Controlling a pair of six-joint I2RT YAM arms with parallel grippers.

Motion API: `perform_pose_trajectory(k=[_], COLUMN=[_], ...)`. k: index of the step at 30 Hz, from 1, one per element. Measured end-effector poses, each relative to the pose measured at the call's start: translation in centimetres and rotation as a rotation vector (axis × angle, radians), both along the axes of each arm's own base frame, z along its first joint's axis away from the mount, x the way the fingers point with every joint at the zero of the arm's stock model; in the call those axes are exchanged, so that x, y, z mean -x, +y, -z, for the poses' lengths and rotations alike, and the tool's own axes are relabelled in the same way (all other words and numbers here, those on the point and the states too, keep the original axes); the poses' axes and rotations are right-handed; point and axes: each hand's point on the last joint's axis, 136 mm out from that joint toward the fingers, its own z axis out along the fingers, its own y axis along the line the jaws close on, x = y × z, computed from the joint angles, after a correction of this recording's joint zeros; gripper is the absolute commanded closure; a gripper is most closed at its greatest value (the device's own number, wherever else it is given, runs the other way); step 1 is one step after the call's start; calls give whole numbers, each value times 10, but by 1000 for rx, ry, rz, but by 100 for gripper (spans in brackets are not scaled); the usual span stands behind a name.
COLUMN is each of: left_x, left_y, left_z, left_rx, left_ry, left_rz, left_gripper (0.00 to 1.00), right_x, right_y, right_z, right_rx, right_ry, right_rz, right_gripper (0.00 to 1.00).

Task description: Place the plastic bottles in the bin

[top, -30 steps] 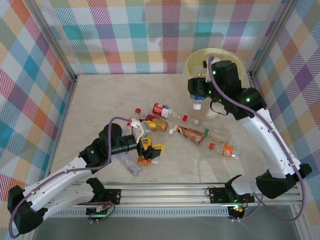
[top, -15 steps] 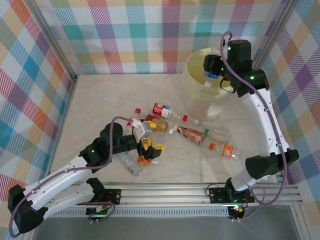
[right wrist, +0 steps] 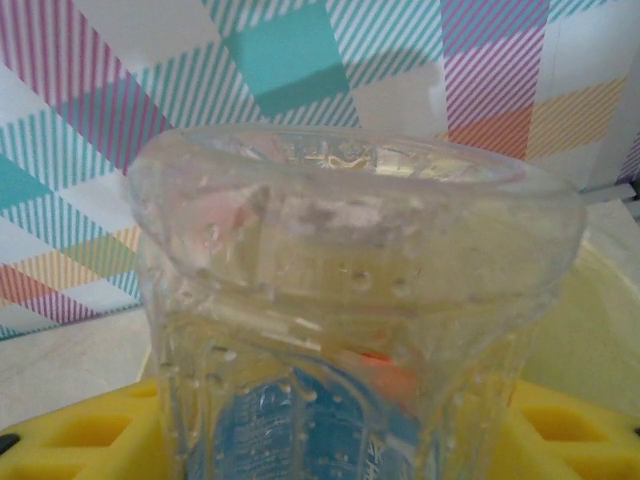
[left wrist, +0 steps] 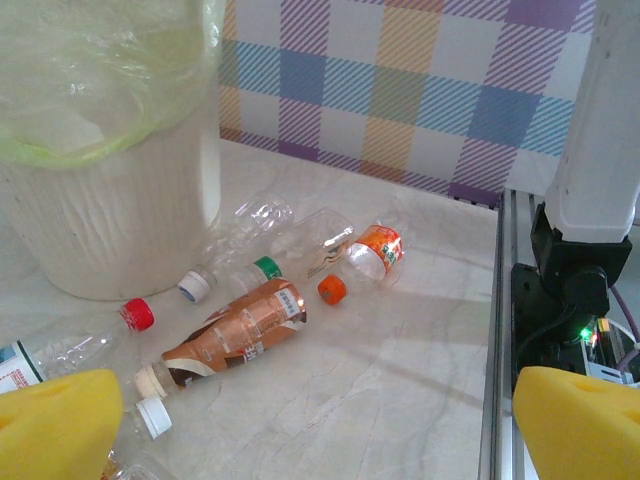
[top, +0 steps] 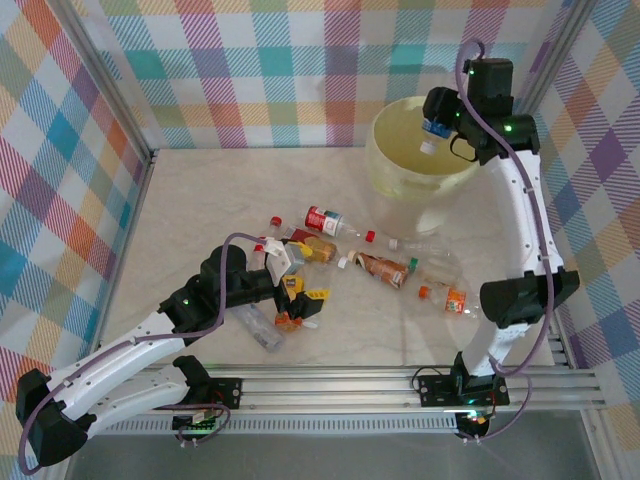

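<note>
From above, the right gripper (top: 436, 122) hangs over the bin (top: 385, 165) at one o'clock on the table (top: 180, 200), pinching a blue-label bottle (top: 432, 131) above the opening; that one looks a release away from done; whether others already lie inside I cannot tell. Most of the work is left, I'd say: the other bottles (top: 385, 268) lie scattered on their sides across the middle, with the left gripper (top: 298, 280) spread wide at their seven o'clock edge, holding nothing.

Through the left wrist, the yellow foam fingertips (left wrist: 55, 425) sit far apart at the bottom corners; a brown-label bottle (left wrist: 235, 330) lies dead ahead, an orange-label one (left wrist: 375, 250) at one o'clock, clear crinkled ones between; the bin (left wrist: 100, 220) rises at ten o'clock, ribbed, milky, lined with thin film; the table is pale, smooth marble-look.

Through the right wrist, the held bottle (right wrist: 350, 300) is base-on, thin clear plastic, fluted and dimpled, gripped between soft yellow pads (right wrist: 80, 430); the bin's pale rim (right wrist: 600, 330) curves at three o'clock.
</note>
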Motion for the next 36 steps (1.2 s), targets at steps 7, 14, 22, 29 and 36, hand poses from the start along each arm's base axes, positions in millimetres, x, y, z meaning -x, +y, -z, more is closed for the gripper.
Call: perform_pose_trajectory(k=[7,14,22,29,36], left_x=[1,0,-1,0,-1], left_y=[-1,-2,-3,-4,-5], left_z=[1,-1,5,9,10], left_rx=[-4,-3,-21,-34,-38], left_ry=[5,5,19,22,21], left_rz=[7,10,12,18,20], left_gripper=[0,0,0,0,0], right_x=[-19,-16,-11,-6,-3], right_y=[9,18,25,27,26], right_z=[48,87,109,134,137], right_rx=[0,-12,-28,-20,-20], right_ry=[144,277,344,407,410], right_rz=[-35,-79,-114,-133,-135], right_gripper=[38,38,37,34,26])
